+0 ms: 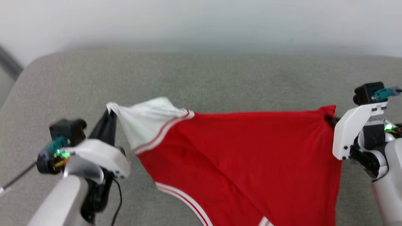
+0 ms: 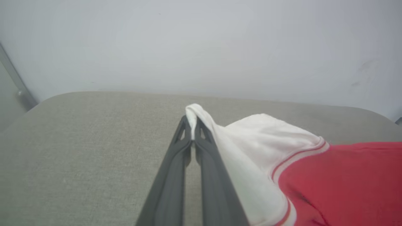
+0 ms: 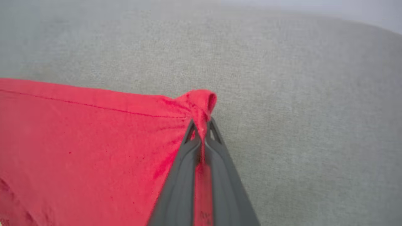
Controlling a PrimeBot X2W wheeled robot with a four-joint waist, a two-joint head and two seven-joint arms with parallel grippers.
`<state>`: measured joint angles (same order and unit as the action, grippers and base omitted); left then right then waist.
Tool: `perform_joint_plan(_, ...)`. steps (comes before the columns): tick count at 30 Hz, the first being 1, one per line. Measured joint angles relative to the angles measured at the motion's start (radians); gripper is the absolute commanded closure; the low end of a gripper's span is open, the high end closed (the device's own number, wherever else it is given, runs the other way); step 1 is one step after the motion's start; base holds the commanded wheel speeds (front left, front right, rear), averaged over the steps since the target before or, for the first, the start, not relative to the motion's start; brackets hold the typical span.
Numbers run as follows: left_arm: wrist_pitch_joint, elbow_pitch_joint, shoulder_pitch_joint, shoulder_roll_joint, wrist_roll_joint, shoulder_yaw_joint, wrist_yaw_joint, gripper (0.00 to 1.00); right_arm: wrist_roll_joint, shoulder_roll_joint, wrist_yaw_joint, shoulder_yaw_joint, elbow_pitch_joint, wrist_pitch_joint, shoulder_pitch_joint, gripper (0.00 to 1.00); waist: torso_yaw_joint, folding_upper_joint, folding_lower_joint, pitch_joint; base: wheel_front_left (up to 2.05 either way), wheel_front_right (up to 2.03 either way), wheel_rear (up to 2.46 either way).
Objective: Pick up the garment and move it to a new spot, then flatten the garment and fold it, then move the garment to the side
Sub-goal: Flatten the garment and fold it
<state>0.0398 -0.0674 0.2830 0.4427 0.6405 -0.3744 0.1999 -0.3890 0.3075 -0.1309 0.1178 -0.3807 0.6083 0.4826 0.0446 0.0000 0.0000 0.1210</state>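
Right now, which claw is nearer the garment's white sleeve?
Left. The left claw pinches the white sleeve itself; the right claw pinches a red corner across the garment.

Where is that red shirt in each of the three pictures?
Head view: the garment spans the middle, stretched between left gripper and right gripper.
Left wrist view: lower right, its white sleeve pinched by the left gripper.
Right wrist view: left half, a red corner pinched at centre.
Shared landmark: the grey fabric surface.
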Motion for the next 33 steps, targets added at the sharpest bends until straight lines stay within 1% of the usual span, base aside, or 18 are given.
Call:
perform_joint_plan(6, -0.01, -0.15, 0.174, -0.009, 0.018, 0.019, -0.043, 1.0, 0.046, -0.049, 0.0, -0.035, -0.038, -0.138, 0.068, 1.0, -0.044, 0.0, 0.0, -0.068, 0.0, 0.0, 0.0)
perform_joint_plan(9, -0.005, -0.243, 0.274, -0.022, 0.026, 0.028, -0.064, 1.0, 0.066, -0.077, 0.0, -0.048, -0.075, -0.204, 0.132, 1.0, -0.071, 0.0, 0.0, -0.088, 0.0, 0.0, 0.0)
perform_joint_plan(13, 0.016, -0.336, 0.435, -0.041, 0.019, 0.037, -0.086, 1.0, 0.086, -0.094, 0.0, -0.061, -0.125, -0.278, 0.236, 1.0, -0.095, 0.0, -0.0002, -0.089, 0.0, 0.0, 0.0)
perform_joint_plan(18, 0.047, -0.447, 0.676, -0.053, -0.014, 0.037, -0.112, 1.0, 0.106, -0.106, 0.0, -0.067, -0.177, -0.346, 0.414, 1.0, -0.101, 0.0, -0.0001, -0.034, 0.0, 0.0, 0.0)
perform_joint_plan(22, 0.076, -0.521, 0.872, -0.06, -0.04, 0.04, -0.128, 1.0, 0.118, -0.101, 0.0, -0.067, -0.205, -0.393, 0.579, 1.0, -0.104, 0.0, -0.0001, 0.033, 0.0, 0.0, 0.0)
perform_joint_plan(28, 0.105, -0.586, 1.131, -0.037, -0.078, 0.044, -0.154, 1.0, 0.125, -0.089, 0.0, -0.044, -0.234, -0.437, 0.809, 1.0, -0.112, 0.0, 0.0, 0.149, 0.0, 0.0, 0.0)
perform_joint_plan(33, 0.114, -0.629, 1.294, -0.031, -0.108, 0.032, -0.173, 1.0, 0.122, -0.074, 0.0, -0.029, -0.271, -0.463, 0.957, 1.0, -0.116, 0.0, 0.0001, 0.248, 0.0, 0.0, 0.0)
